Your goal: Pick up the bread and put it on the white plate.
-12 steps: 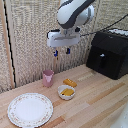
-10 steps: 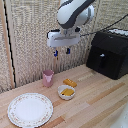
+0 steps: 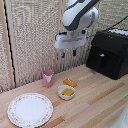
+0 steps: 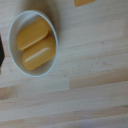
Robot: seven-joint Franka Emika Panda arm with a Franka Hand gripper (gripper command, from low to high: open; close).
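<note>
1. The exterior view stands off the arm, looking slightly downward across the desk (image 3: pixel 95 95) toward a woven backdrop (image 3: pixel 32 35).
2. The wrist view looks straight down, close to the desk (image 4: pixel 90 65).
3. Both views share the small white bowl (image 3: pixel 66 92) (image 4: pixel 33 44) of yellow chunks.

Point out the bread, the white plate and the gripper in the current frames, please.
the bread (image 3: pixel 70 82): exterior view, middle of its top surface.
the white plate (image 3: pixel 30 109): exterior view, bare centre of the dish.
the gripper (image 3: pixel 69 53): exterior view, midway between its two dark fingertips, high above the table.
</note>
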